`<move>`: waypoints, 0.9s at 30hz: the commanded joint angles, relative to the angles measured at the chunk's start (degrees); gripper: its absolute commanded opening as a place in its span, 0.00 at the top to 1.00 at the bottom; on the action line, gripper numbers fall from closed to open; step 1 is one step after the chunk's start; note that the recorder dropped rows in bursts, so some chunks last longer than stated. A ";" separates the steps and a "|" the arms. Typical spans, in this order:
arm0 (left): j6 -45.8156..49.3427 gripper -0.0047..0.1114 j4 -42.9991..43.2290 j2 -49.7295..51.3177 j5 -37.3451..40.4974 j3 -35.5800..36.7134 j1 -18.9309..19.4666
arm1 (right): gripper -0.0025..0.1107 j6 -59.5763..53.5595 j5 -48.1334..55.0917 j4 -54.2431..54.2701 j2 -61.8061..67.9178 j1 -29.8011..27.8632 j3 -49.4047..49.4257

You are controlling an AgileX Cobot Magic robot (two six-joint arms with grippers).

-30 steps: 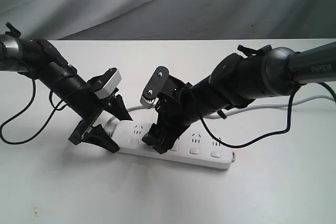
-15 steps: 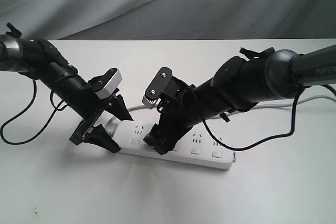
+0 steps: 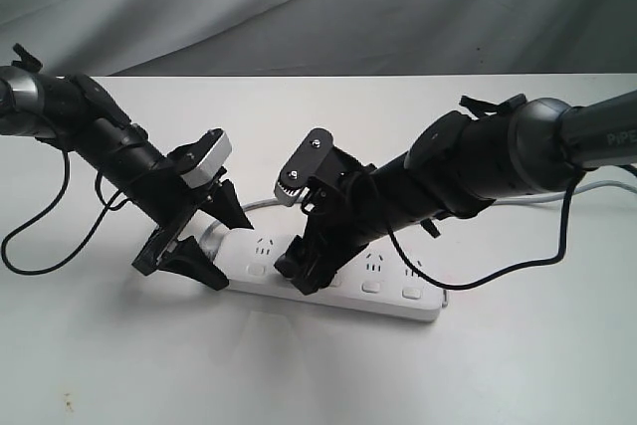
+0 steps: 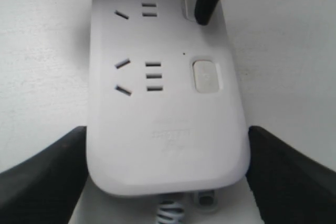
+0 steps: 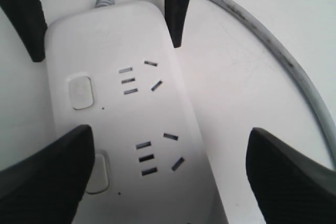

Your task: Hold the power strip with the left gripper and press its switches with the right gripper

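The power strip (image 3: 388,281) lies flat on the white desk (image 3: 318,375), sockets and switches facing up. Its grey cord (image 5: 273,51) leaves one short end and curves away across the desk behind the strip. The left gripper (image 3: 229,251) sits at that cord end. Its two black fingers (image 4: 42,177) stand one against each long edge of the strip, clamped on it with the rounded end between them. The first switch (image 4: 206,75), the one nearest the cord end, lies uncovered beside its socket set (image 4: 139,77), just past the left fingers. The right gripper (image 3: 304,271) hangs over the strip next along from the left gripper, above the second socket set. Its fingers are spread wide apart and hold nothing: one fingertip (image 4: 205,3) rests on the second switch (image 5: 100,171) and covers part of it, while the other finger (image 5: 294,177) stands off the strip's cord-side long edge, above bare desk. Two further switches (image 3: 370,287) show on the strip beyond the right gripper, toward the end away from the cord.
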 commanded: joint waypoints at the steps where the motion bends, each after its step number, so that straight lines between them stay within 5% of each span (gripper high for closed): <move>1: 0.11 0.57 -0.18 -0.24 -0.04 -0.33 -0.06 | 0.33 -1.76 -3.09 -5.59 4.28 -0.47 1.74; 27: 0.11 0.57 -0.18 -0.24 -0.04 -0.33 -0.06 | 0.33 -1.83 2.08 -5.19 2.88 -4.86 5.15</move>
